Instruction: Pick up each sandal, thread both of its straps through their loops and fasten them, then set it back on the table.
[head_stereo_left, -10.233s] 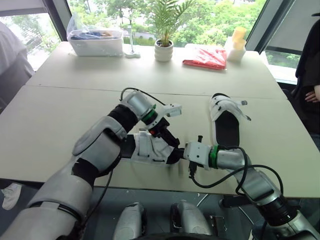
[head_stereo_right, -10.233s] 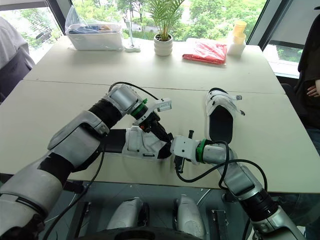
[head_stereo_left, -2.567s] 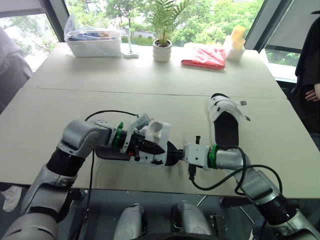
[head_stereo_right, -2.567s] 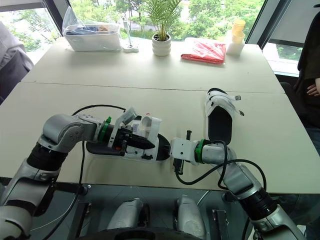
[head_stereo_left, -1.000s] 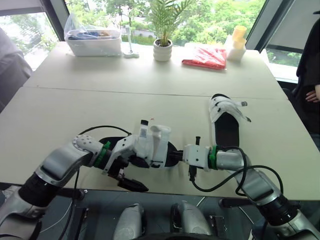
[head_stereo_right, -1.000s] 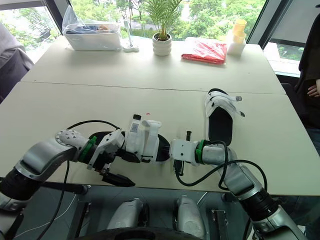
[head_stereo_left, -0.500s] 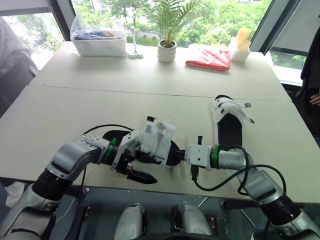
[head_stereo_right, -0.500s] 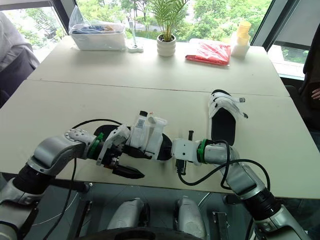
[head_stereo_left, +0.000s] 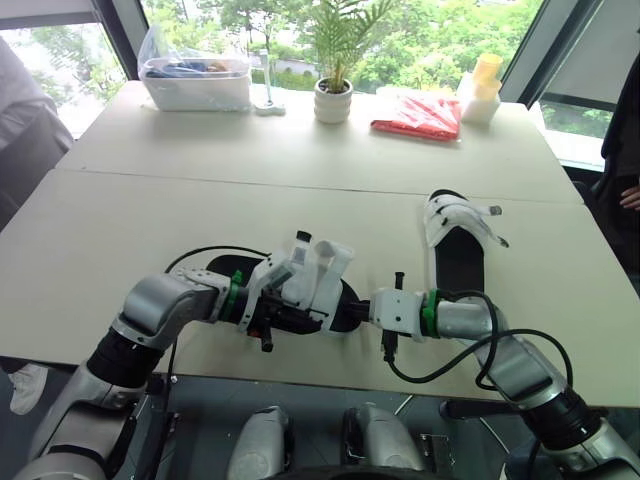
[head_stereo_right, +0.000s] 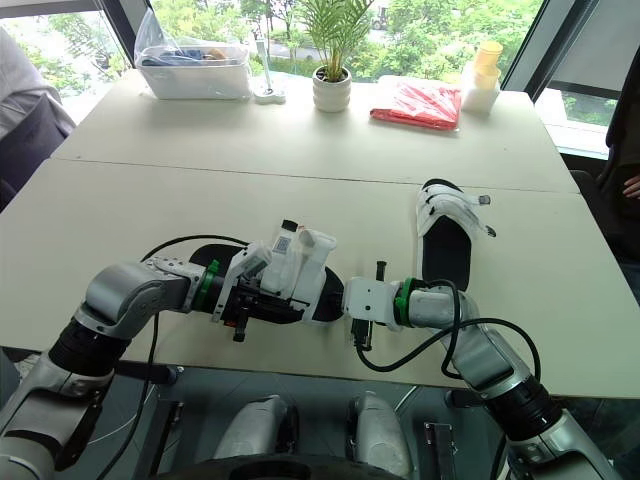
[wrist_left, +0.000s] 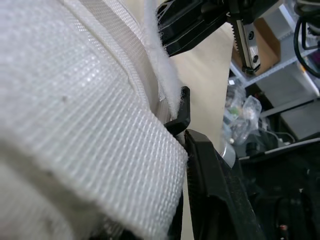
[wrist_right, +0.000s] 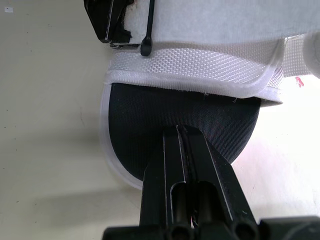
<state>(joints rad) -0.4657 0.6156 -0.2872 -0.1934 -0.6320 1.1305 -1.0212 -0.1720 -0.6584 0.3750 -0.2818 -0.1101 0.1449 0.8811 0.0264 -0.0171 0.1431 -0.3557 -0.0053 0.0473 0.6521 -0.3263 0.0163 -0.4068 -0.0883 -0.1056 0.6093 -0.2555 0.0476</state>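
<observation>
Close to the front edge of the table, a sandal is being held between the two grippers, with its white straps standing up and its black sole lying along the edge. The left gripper is being pressed in under the straps. In the left wrist view it is being covered by white webbing, but it is nearly closed. The right gripper is being kept closed, fingers together, with the tips touching the rounded end of the black sole.

The second sandal is lying flat well to the right, beyond the right arm. Wide bare room is being left on the left half of the table and behind the grippers.

At the far edge a clear box is being covered by a plastic bag, and its contents are hard to make out. Beside it are standing a potted plant, a red packet and a yellow bottle. A person on the left is being cut off by the frame.
</observation>
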